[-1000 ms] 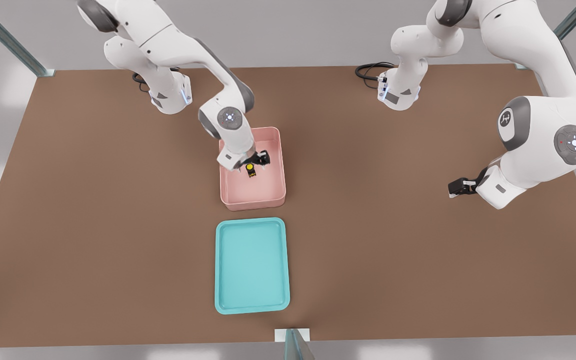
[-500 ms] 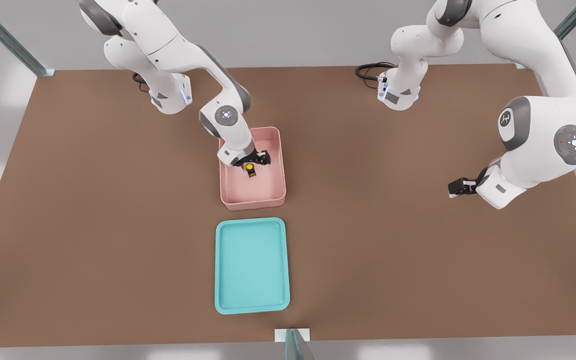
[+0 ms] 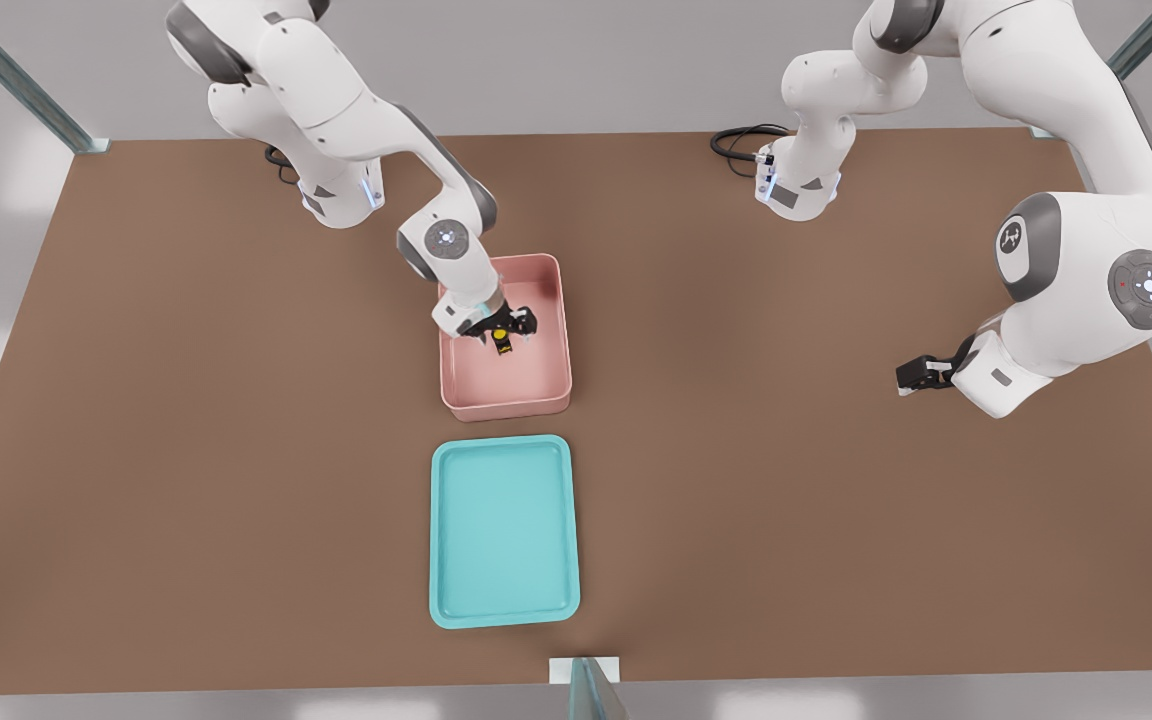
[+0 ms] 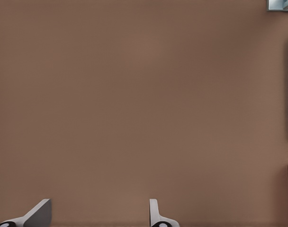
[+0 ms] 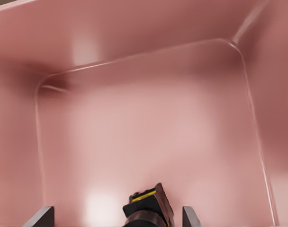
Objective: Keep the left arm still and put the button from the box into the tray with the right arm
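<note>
My gripper [image 3: 508, 334] hung low inside the box [image 3: 548, 385], fingers [image 5: 190, 218] spread apart on either side of the button [image 3: 503, 339], which sat on the box floor. I judged that straddle was meant for closing on it; the tray [image 3: 503, 612] waited just beside the box.

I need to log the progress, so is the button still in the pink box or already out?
In. The button sits on the box floor, between the open gripper fingers.

A plain brown worktop [image 3: 836, 520] fills the scene. Pale grey floor surrounds the worktop, with soft light patches. Greenish metal frame posts [image 3: 16, 80] rise at the worktop's far corners.
</note>
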Action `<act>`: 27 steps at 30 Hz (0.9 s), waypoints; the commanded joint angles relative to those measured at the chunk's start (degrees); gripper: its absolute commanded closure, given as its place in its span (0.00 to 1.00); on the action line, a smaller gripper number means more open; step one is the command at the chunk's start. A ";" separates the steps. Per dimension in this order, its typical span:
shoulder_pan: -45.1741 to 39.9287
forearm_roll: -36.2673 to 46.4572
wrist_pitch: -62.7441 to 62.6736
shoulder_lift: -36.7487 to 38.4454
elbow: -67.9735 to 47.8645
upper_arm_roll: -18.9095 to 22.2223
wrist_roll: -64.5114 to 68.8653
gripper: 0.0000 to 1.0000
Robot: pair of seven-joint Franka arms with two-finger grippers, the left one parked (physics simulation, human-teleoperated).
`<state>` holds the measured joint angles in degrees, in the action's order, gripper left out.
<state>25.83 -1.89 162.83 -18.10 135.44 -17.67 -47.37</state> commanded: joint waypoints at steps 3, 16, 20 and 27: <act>0.19 0.04 5.48 -2.11 0.79 -0.08 -0.44 0.00; -0.25 0.39 3.64 -1.94 0.53 0.44 1.41 0.58; 0.19 0.30 -25.18 3.07 -11.07 1.15 4.92 0.58; -3.42 11.82 -54.28 -0.09 -40.95 6.51 36.38 0.58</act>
<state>22.89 6.85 124.99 -17.37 96.28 -12.09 -38.61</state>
